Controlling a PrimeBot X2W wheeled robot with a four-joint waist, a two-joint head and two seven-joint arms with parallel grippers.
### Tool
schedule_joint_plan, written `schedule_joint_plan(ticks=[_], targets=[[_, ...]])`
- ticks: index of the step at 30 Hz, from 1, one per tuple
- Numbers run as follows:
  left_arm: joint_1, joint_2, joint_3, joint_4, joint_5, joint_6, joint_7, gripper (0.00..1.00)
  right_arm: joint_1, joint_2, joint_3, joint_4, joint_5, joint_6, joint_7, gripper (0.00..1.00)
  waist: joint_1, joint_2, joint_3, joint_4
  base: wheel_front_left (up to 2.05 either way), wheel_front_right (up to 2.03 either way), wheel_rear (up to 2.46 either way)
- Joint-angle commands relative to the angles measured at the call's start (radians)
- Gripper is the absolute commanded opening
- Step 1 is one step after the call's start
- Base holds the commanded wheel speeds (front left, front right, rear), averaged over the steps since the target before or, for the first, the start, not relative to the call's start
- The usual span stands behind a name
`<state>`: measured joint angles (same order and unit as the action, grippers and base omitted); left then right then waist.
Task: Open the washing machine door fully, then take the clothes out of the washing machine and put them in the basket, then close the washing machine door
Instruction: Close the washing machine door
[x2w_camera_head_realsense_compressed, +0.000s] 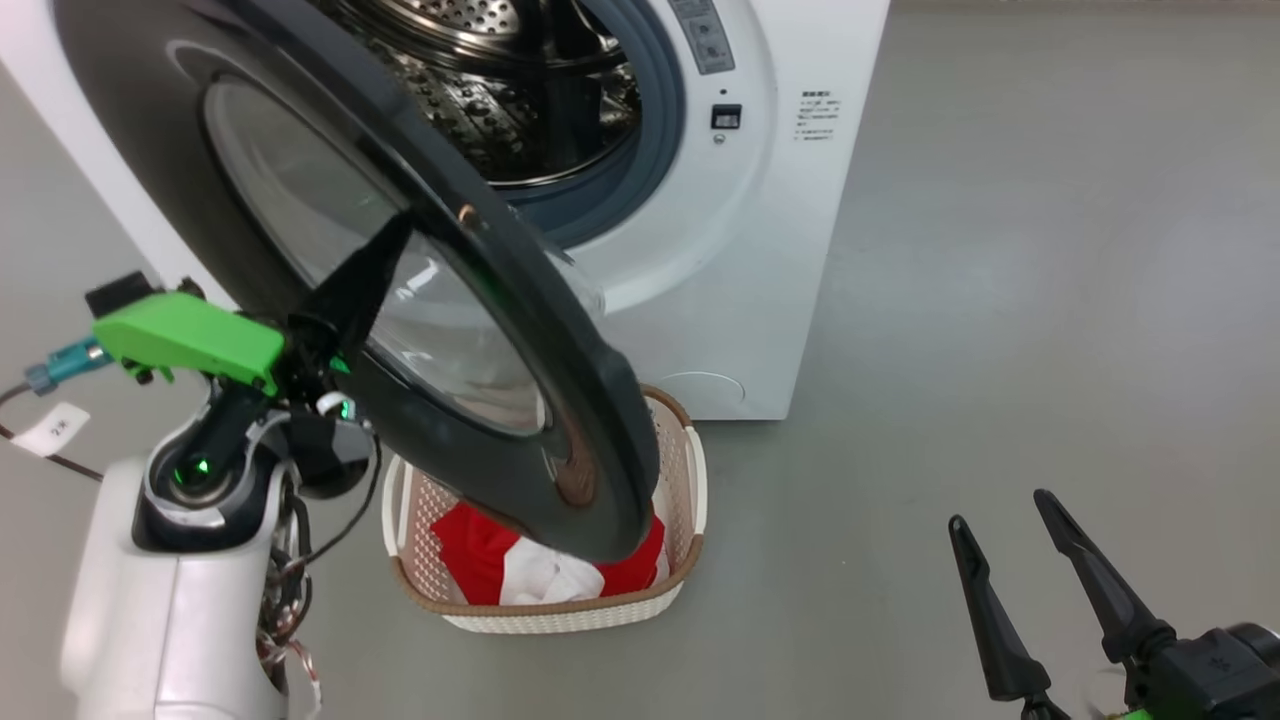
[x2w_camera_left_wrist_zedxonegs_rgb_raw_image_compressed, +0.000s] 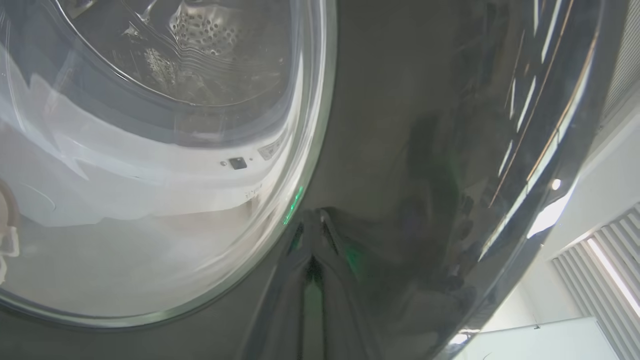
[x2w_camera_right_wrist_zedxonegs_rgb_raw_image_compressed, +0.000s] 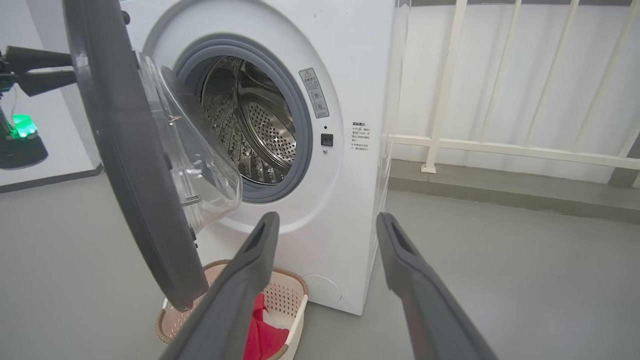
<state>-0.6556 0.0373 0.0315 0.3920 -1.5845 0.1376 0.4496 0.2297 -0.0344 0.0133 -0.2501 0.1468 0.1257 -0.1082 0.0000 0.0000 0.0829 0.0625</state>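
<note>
One washing machine door (x2w_camera_head_realsense_compressed: 600, 400): partly open, lower edge hanging over basket

One left gripper (x2w_camera_head_realsense_compressed: 395, 235), 9 o'clock of door in head view: two fingers pressed together, pinching nothing, tips on door's outer face at window's edge

One right gripper (x2w_camera_head_realsense_compressed: 1000, 512), 4 o'clock: two fingers spread, empty, well apart from washing machine (x2w_camera_head_realsense_compressed: 760, 250)

One basket (x2w_camera_head_realsense_compressed: 540, 605), on floor, 6 o'clock of door, just before machine

Clothes (x2w_camera_head_realsense_compressed: 470, 550): in basket, one red-and-white heap, garment count unclear
</note>
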Motion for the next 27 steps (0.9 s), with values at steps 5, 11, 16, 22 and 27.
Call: schedule_joint_plan(ticks=[5, 11, 16, 22, 27], targets=[[-0.08, 0.013, 0.012, 0.0, -0.007, -0.038, -0.039, 0.0, -0.057, -0.016, 0.025, -0.03, -0.013, 0.005, -0.004, 1.0, 0.0, 0.0, 0.03, -0.042, 0.0, 0.0, 0.0], [-0.118, 0.013, -0.001, 0.033, -0.013, -0.062, -0.071, 0.0, -0.07, -0.016, 0.025, -0.026, -0.012, 0.005, -0.008, 1.0, 0.0, 0.0, 0.047, -0.07, 0.0, 0.0, 0.0], [-0.151, 0.013, -0.013, 0.058, -0.014, -0.078, -0.089, 0.0, -0.08, -0.016, 0.028, -0.022, -0.011, 0.005, -0.011, 1.0, 0.0, 0.0, 0.06, -0.094, 0.0, 0.0, 0.0], [-0.202, 0.013, -0.012, 0.091, 0.0, -0.093, -0.116, 0.0, -0.089, -0.016, 0.029, -0.02, -0.011, 0.005, -0.016, 1.0, 0.0, 0.0, 0.081, -0.121, 0.0, 0.0, 0.0], [-0.242, 0.014, -0.013, 0.126, 0.019, -0.11, -0.146, 0.0, -0.096, -0.016, 0.029, -0.018, -0.01, 0.005, -0.022, 1.0, 0.0, 0.0, 0.101, -0.136, 0.0, 0.0, 0.0]])
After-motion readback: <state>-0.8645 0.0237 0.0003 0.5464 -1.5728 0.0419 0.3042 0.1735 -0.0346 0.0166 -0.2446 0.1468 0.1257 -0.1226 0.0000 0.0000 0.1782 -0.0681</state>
